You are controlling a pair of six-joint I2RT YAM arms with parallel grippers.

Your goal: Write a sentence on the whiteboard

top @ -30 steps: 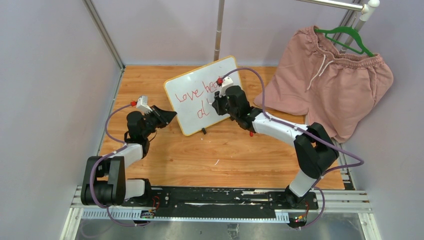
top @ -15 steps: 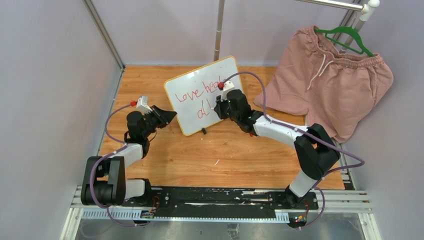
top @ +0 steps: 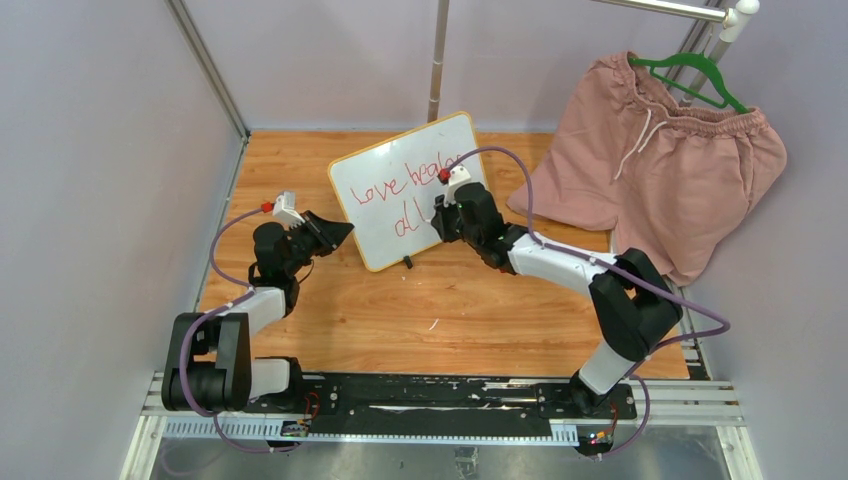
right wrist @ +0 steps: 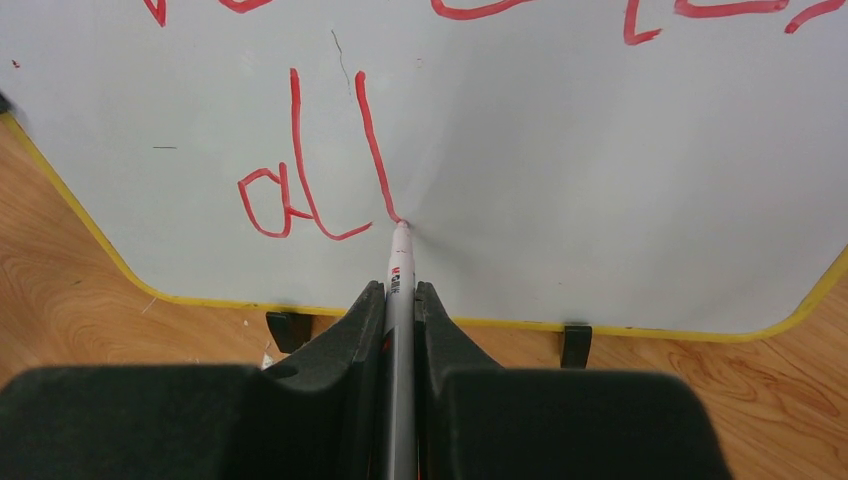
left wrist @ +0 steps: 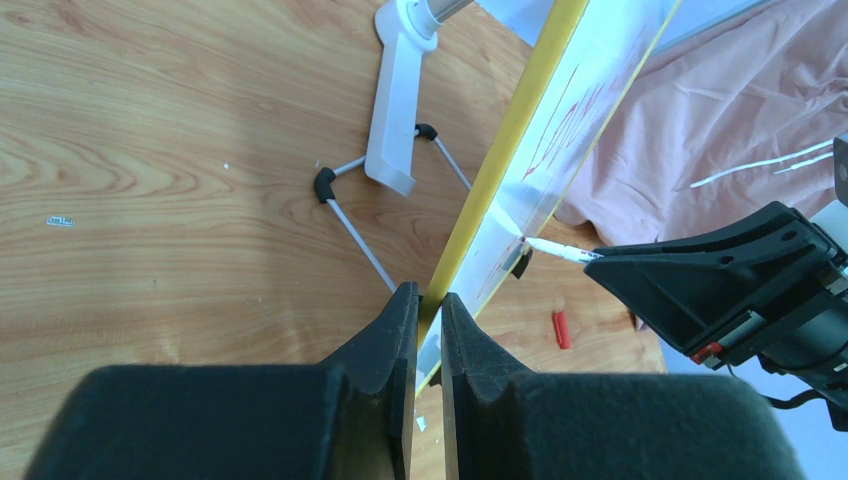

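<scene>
Nearest the bases, the left gripper (left wrist: 424, 301) is clamped on the yellow edge of the whiteboard (right wrist: 600, 170), steadying it where it stands tilted on its 2 black feet on the wooden table (top: 420, 310); the right gripper (right wrist: 398, 296) is closed tight around a marker (right wrist: 399, 268), whose tip touches the board at the foot of a long red stroke; the sentence (right wrist: 297, 140) has a first line, "love" and a second word partly hidden by the right gripper, and below it "al" plus that second tall stroke; the writing looks nearly done, with probably only the tail of this letter and any closing mark left; to the right of the board, pink shorts (top: 660, 160) hang from a green hanger (top: 700, 72).
</scene>
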